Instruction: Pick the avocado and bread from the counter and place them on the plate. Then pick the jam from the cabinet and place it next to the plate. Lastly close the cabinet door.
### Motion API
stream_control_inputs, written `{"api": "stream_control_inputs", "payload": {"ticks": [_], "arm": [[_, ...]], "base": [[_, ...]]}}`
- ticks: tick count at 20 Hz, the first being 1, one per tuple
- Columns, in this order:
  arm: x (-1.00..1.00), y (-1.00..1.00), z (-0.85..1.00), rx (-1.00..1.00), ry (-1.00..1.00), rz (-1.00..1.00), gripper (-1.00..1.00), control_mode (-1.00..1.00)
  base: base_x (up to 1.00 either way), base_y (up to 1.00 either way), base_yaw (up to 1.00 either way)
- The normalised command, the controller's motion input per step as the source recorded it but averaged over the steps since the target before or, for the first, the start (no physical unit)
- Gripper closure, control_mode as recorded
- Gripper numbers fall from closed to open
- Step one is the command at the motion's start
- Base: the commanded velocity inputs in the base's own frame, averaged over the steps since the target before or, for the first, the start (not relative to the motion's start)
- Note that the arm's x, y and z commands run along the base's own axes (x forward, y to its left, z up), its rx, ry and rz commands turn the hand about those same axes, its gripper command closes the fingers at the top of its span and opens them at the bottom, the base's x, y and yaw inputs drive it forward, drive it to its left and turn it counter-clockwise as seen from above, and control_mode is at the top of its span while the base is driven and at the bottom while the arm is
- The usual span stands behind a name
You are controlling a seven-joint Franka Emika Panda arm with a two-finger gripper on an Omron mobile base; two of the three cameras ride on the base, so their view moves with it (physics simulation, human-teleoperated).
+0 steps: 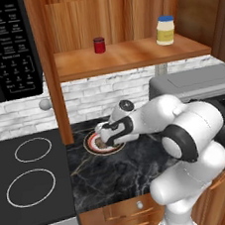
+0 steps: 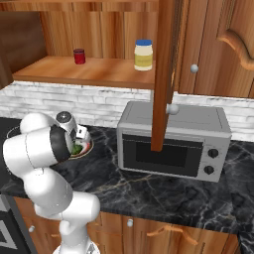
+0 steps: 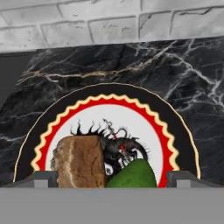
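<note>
We see the bread (image 3: 80, 161) and the avocado (image 3: 133, 175) lying side by side on the plate (image 3: 144, 118), touching or nearly so. The plate rests on the counter (image 1: 107, 172), near the brick wall (image 3: 87, 26). The gripper (image 3: 111, 181) hangs just above the plate with its fingers spread wide, holding nothing. We find the jam (image 1: 99, 44) on the cabinet (image 1: 127, 55) shelf, well apart from the yellow jar (image 1: 165, 30). The cabinet door (image 2: 162, 74) stands open over the microwave (image 2: 173, 141).
</note>
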Motion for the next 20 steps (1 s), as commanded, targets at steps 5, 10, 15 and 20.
{"api": "stream_control_inputs", "payload": {"ticks": [5, 10, 15, 20], "arm": [[-0.09, 0.00, 0.62, 0.00, -0.13, 0.00, -1.00, -1.00], [-0.32, 0.00, 0.62, 0.00, -0.10, 0.00, -1.00, -1.00], [-0.47, 0.00, 0.63, 0.00, -0.12, 0.00, -1.00, -1.00], [-0.51, 0.00, 0.70, 0.00, -0.12, 0.00, -1.00, -1.00]], "base": [[0.00, 0.00, 0.00], [0.00, 0.00, 0.00], [0.00, 0.00, 0.00], [0.00, 0.00, 0.00]]}}
